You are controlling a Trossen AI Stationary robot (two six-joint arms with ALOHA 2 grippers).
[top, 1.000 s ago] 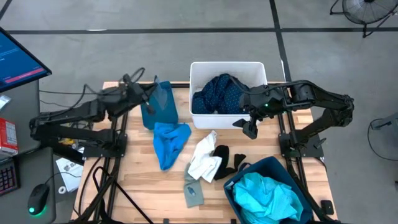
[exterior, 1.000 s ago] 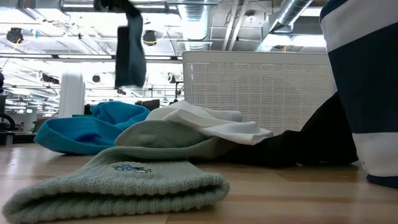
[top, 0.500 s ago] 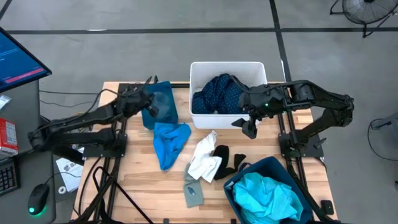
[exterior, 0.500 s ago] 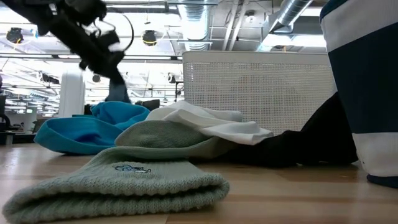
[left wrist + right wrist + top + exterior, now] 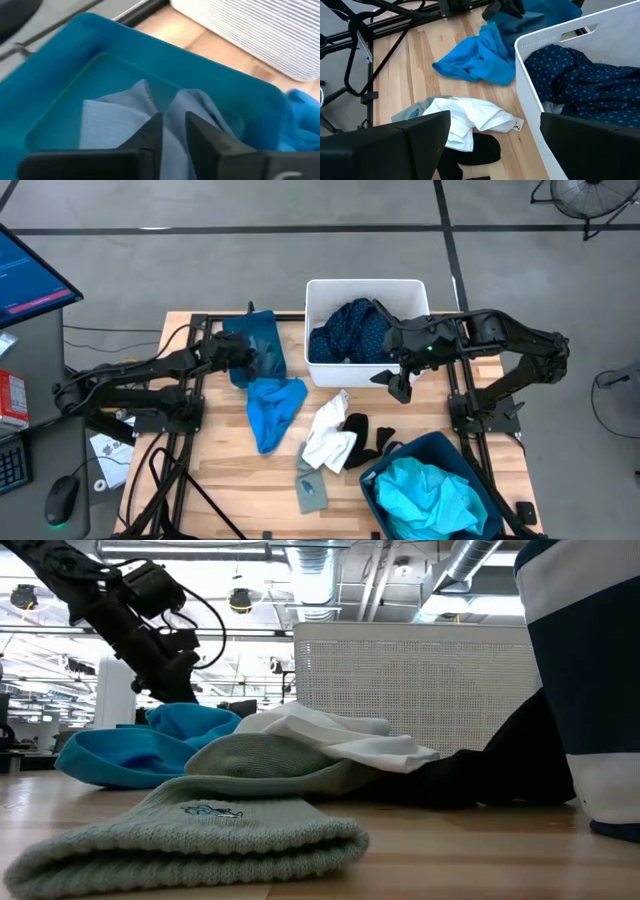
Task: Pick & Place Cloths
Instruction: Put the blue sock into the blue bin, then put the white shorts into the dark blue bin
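Observation:
My left gripper [image 5: 246, 352] reaches down into the teal fabric bin [image 5: 262, 340] at the table's far left and is opening over the pale blue-grey cloth [image 5: 115, 125] lying inside it. My right gripper [image 5: 400, 385] hovers open in front of the white tub [image 5: 365, 290], touching nothing. The tub holds the navy dotted cloth [image 5: 350, 330]. On the table lie the bright blue cloth [image 5: 270, 405], the white cloth [image 5: 328, 435], black pieces [image 5: 365, 435] and a grey knitted piece [image 5: 312, 490]. The turquoise cloth [image 5: 425, 490] fills the navy bin [image 5: 385, 465]. My left gripper holds its two fingers slightly parted just above the pale blue-grey cloth [image 5: 172, 107], coming from above and slanting down into the teal bin. The cloth lies slack on the bin's floor.
The white tub stands at the table's far middle, the navy bin at the near right corner. Cables and arm frames run along the table's left side [image 5: 170, 430]. Bare wood shows at the near left [image 5: 230, 490].
My left gripper has come down and toward the teal bin. The pale blue-grey cloth hung clear below it, high above the table, and now lies inside the bin.

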